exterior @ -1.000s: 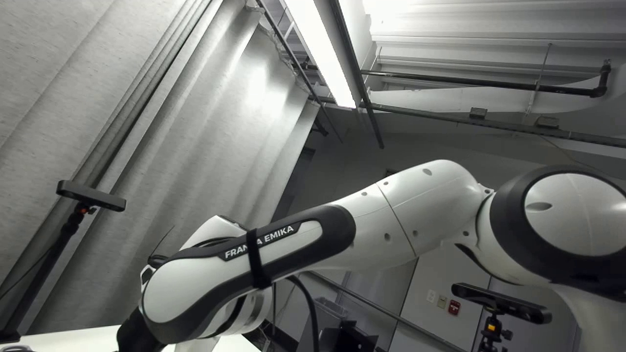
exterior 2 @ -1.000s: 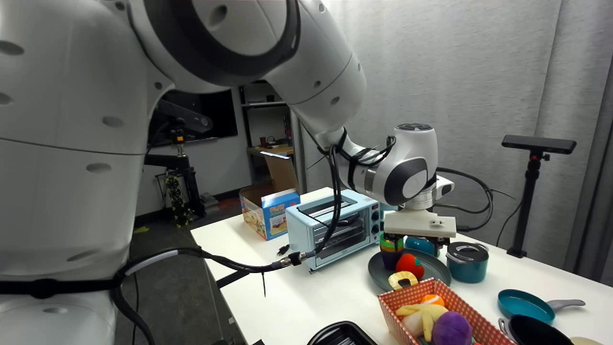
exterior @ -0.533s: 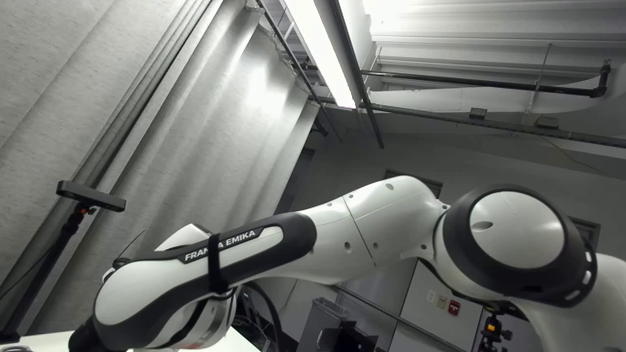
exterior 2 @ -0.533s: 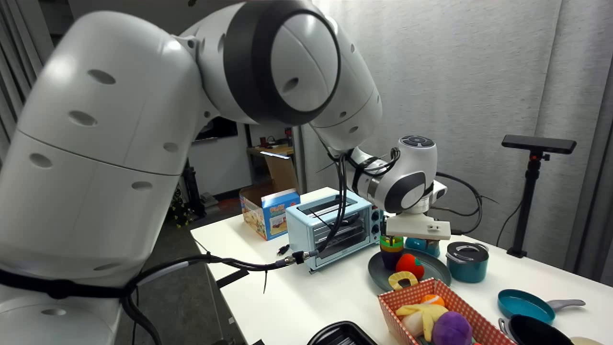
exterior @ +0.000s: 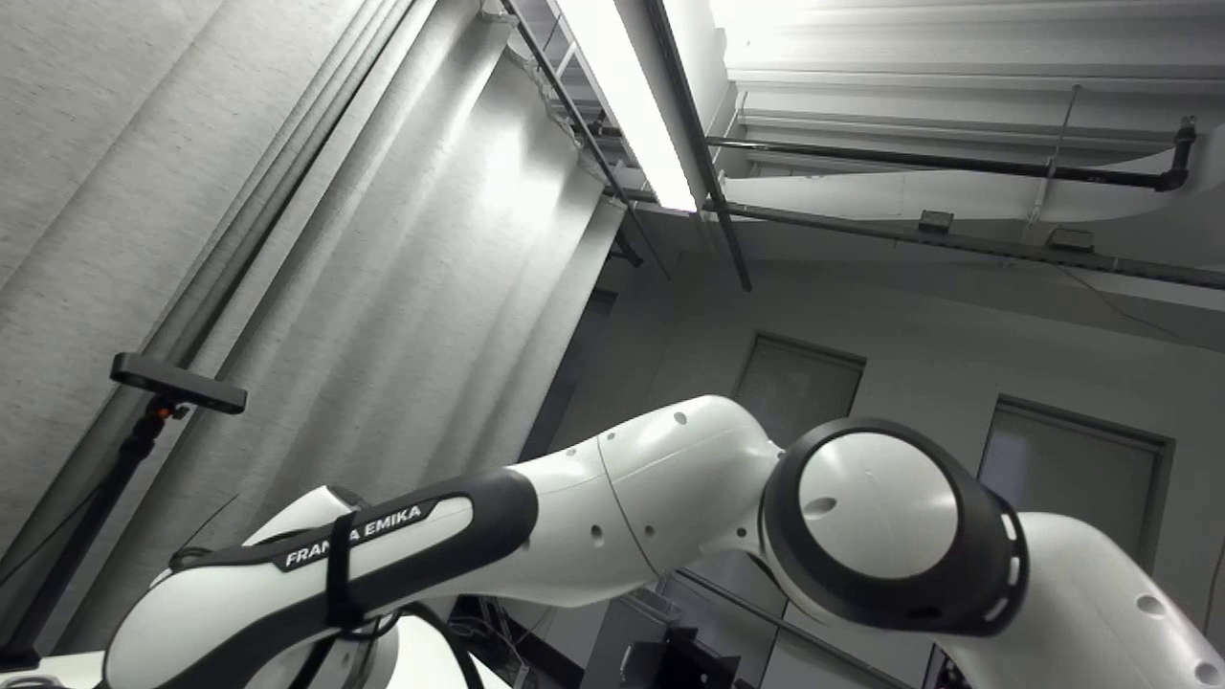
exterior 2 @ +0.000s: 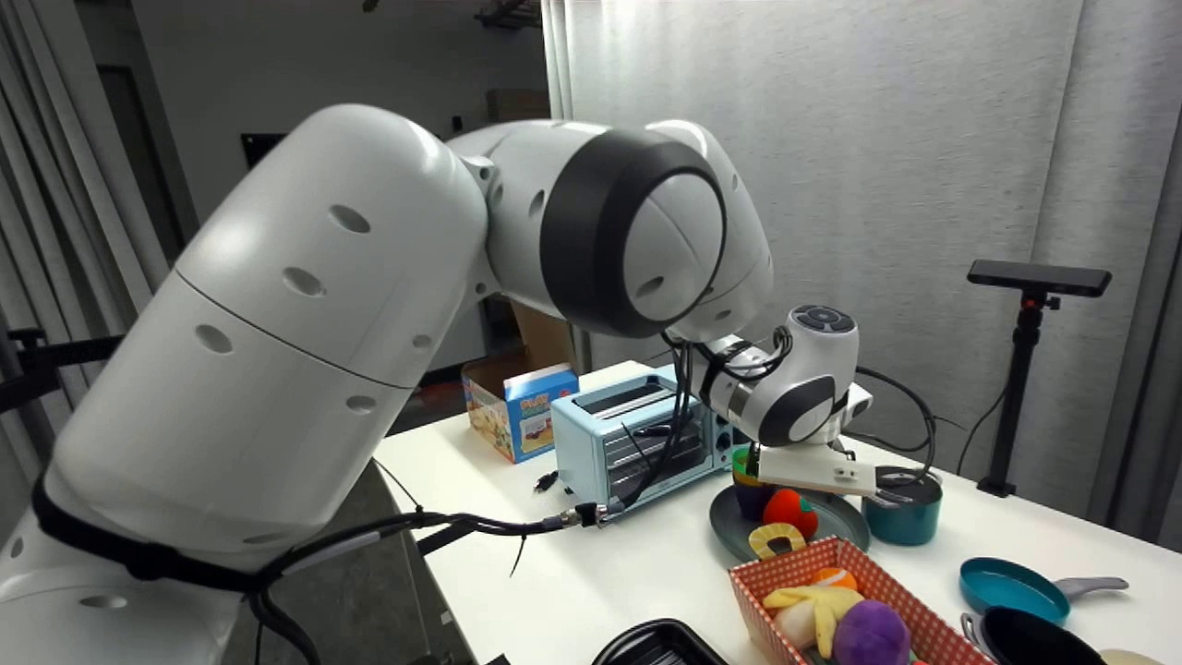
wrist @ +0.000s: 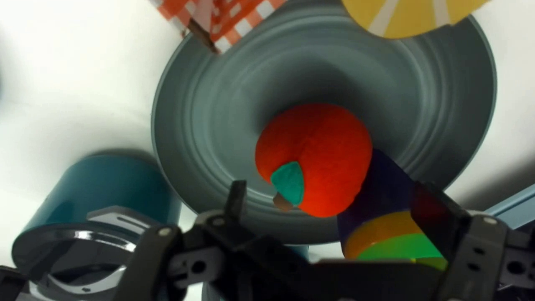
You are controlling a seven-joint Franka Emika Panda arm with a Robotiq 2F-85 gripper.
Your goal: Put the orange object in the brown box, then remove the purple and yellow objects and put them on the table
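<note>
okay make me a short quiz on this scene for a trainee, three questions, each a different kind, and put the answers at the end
1. True or false: in the wrist view, the gripper stands open.
2. Multiple choice: which of these lies in the checkered box? a) the toaster; b) the purple toy; c) the blue pan.
3. Short answer: what does the red-orange toy fruit rest on?

Key
1. True; it is not gripping the fruit.
2. b; the yellow toy lies in there too.
3. The gray plate.
</note>
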